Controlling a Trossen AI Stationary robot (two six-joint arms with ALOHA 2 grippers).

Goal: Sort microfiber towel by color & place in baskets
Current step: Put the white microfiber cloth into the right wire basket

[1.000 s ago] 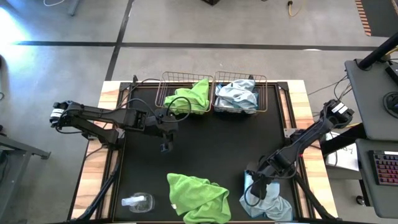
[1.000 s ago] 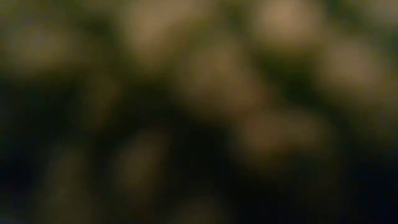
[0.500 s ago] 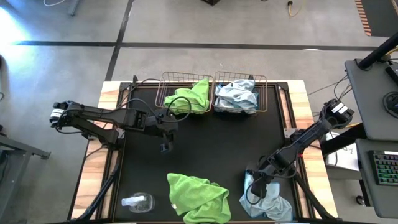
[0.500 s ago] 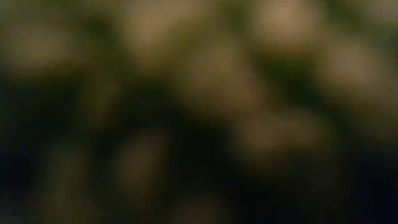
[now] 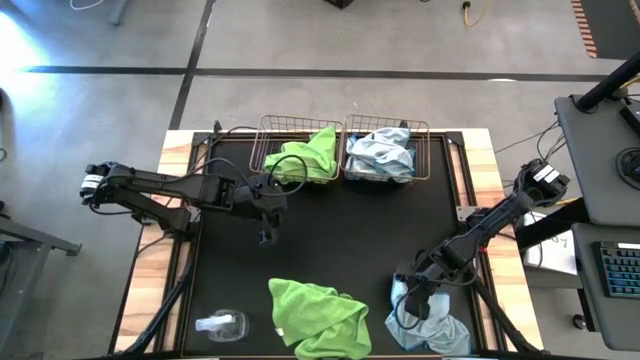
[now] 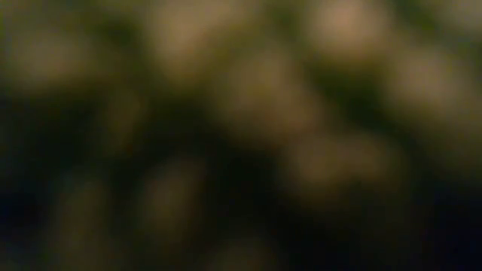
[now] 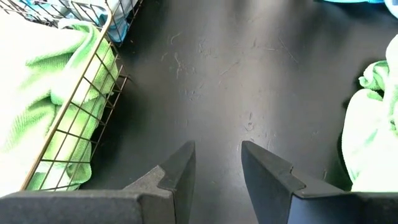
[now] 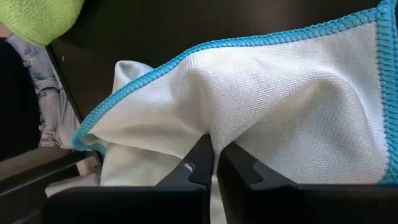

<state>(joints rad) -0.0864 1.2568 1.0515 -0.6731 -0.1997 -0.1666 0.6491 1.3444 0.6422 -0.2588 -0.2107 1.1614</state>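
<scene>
A pale blue towel (image 5: 432,325) with a bright blue hem lies bunched at the mat's near right corner, and my right gripper (image 5: 406,298) is shut on its left part. A lime green towel (image 5: 318,318) lies crumpled at the near middle. At the far edge stand two wire baskets: the left basket (image 5: 268,135) holds a green towel (image 5: 305,152), and the right basket (image 5: 425,135) holds blue towels (image 5: 382,152). My left gripper (image 5: 265,236) hangs open over bare mat, in front of the left basket (image 7: 74,118). My right gripper pinches a raised fold of the pale blue towel (image 8: 205,118) between its two fingers (image 8: 200,163). The fingers slant down from the table's right side. The hemmed edge (image 8: 149,74) runs past beyond them. The rest of the towel lies slack on the mat.
A clear plastic bottle (image 5: 220,325) lies on its side at the near left. The black mat (image 5: 340,230) is bare between the baskets and the near towels. Wooden table strips (image 5: 150,270) border the mat on both sides.
My right gripper's fingers have closed together on the pale blue towel, which stays on the mat.
</scene>
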